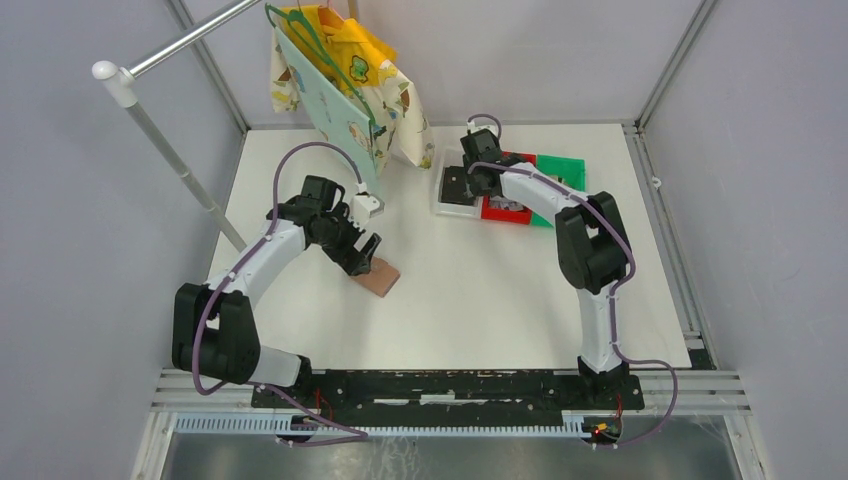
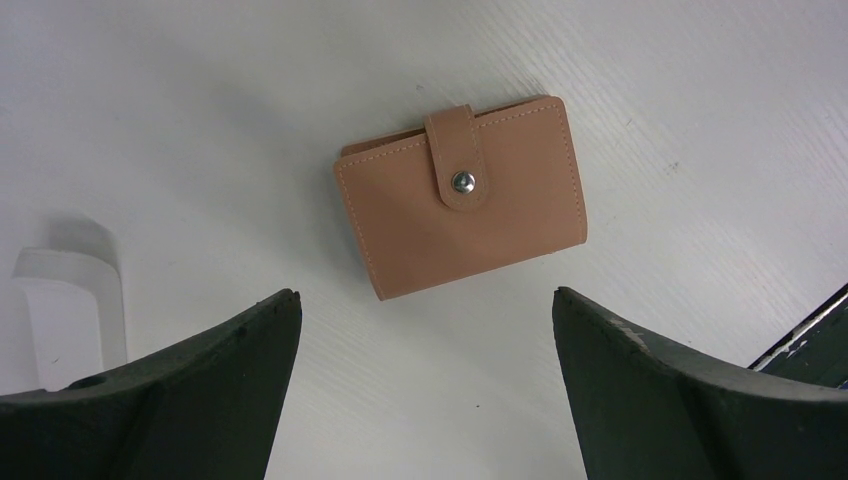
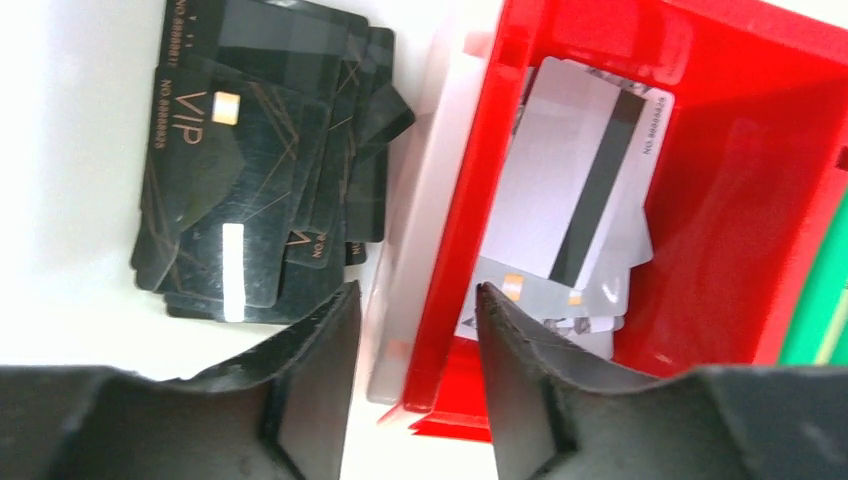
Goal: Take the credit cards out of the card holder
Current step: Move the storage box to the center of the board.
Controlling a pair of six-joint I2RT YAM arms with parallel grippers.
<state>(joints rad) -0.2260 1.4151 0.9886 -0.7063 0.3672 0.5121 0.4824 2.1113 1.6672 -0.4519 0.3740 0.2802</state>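
The salmon-pink card holder [image 2: 460,195] is laid flat and snapped shut on the white table [image 1: 480,290], around 9 o'clock of centre. Its long axis runs roughly 8 to 2 o'clock in the left wrist view. The left gripper [image 2: 425,295] is spread wide above it, released. At 1 o'clock the right gripper [image 3: 415,290] is held part-open over the walls between a clear bin [image 3: 425,180] of black cards [image 3: 240,170] and a red bin [image 3: 740,150] of grey-silver cards [image 3: 570,200]. Whether it touches them cannot be judged.

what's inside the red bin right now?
A loose stack of grey-silver cards lies in the red bin, top one stripe side up. Lower cards are mostly covered, so the count is unclear.
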